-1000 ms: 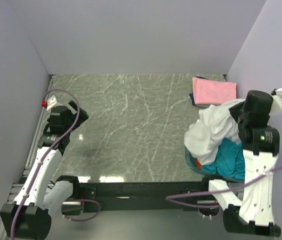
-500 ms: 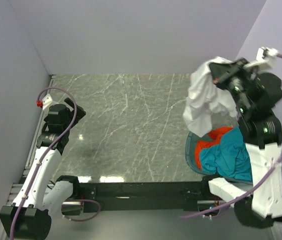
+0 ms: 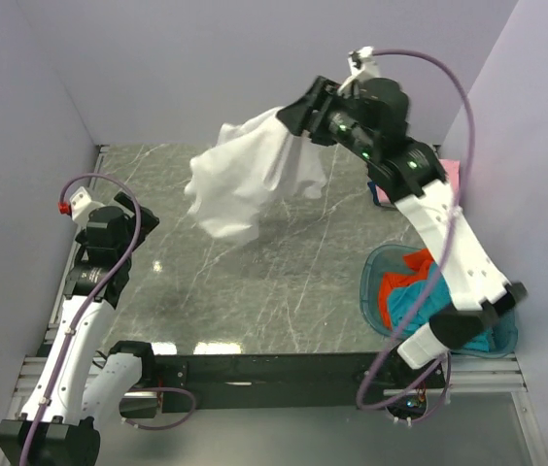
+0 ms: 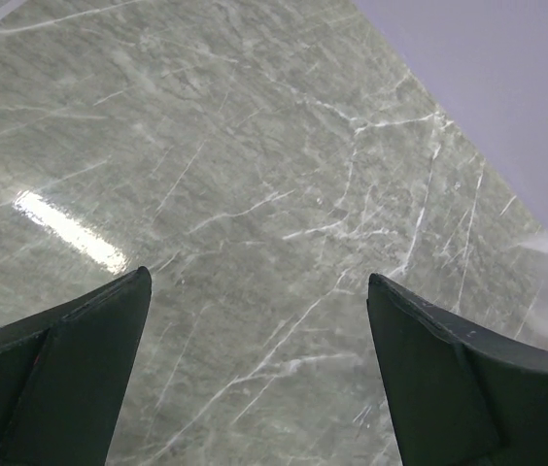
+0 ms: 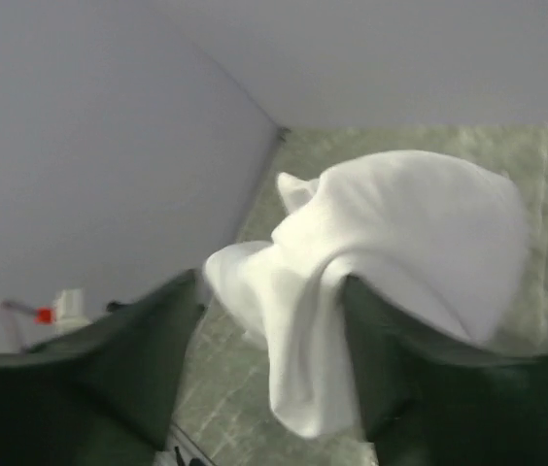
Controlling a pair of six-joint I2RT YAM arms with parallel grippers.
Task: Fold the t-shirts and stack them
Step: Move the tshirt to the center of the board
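The white t-shirt [image 3: 250,180] billows in the air above the middle of the marble table [image 3: 284,291], just left of my raised right gripper [image 3: 298,116]. Through the right wrist camera its cloth [image 5: 400,243] hangs between the parted fingers of my right gripper [image 5: 272,282] and lies against the right finger [image 5: 420,379]. The teal t-shirt [image 3: 405,311] and the orange-red t-shirt [image 3: 395,282] lie crumpled in the blue basket [image 3: 366,291]. Only a sliver of the pink t-shirt [image 3: 451,175] shows behind the right arm. My left gripper [image 3: 136,218] [image 4: 259,282] is open over bare table at the left.
The round translucent basket stands at the table's near right corner. Purple walls close in the table at the back and on both sides. A metal rail [image 3: 70,282] runs along the left edge.
The right arm has swung up and to the left, carrying the white t-shirt out of the basket and over the table. Its jaws have parted. The left arm has barely shifted.
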